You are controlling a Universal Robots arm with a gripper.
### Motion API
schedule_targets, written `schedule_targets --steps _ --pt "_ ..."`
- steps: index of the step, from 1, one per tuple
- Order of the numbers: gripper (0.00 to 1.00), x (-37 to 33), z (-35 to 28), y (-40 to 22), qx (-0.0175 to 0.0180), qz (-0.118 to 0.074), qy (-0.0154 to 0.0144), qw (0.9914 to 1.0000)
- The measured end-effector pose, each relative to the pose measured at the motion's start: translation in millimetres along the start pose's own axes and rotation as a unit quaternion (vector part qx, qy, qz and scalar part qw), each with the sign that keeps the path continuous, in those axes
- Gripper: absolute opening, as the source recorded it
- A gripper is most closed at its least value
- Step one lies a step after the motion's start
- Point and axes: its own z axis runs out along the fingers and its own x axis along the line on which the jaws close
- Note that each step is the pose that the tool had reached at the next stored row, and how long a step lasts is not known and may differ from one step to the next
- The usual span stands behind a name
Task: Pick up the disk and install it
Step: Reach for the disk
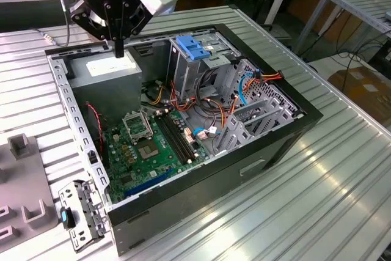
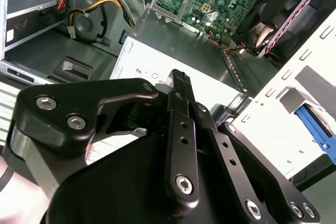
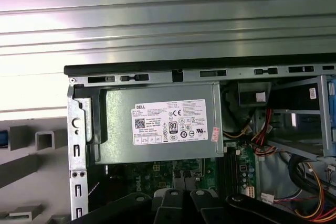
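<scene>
Two fingers [image 2: 180,103] of the pincer [image 2: 178,80] stand pressed together with nothing between them; the second wrist view shows them from behind as one black bar. Just beyond the tips lies the grey power supply [image 2: 173,43] with its white label, set in a corner of the open computer case [image 1: 256,154]. The exterior view shows the pincer [image 1: 118,52] pointing down over that label, but I cannot tell whether it touches. The first wrist view looks straight down on the power supply [image 3: 157,124], with the black linkage of the pincer [image 3: 184,203] cut off at the picture's edge.

Deeper inside the case sits the green motherboard [image 1: 146,145]. A black fan [image 2: 273,9] with a red-and-black lead lies beside it against the perforated side wall. The exterior view adds the tall drive bay [image 1: 189,71] with its blue latch [image 1: 192,47] and a tangle of orange and yellow cables.

Outside the case, past that perforated wall, the second wrist view catches the disk [image 2: 314,121]. A blue rail runs along a pale slab, which is cut off by the frame and well apart from the pincer. On the same side, the first wrist view shows grey fixtures [image 3: 47,140] and a blue sliver [image 3: 2,139] too small to name. The ribbed metal surface [image 1: 317,200] carries everything.
</scene>
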Motion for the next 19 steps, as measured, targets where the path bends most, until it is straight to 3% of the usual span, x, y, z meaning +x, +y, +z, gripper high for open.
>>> schedule_targets --steps 19 --pt "0.11 13.6 0.1 -1.1 0.0 0.0 0.0 1.0"
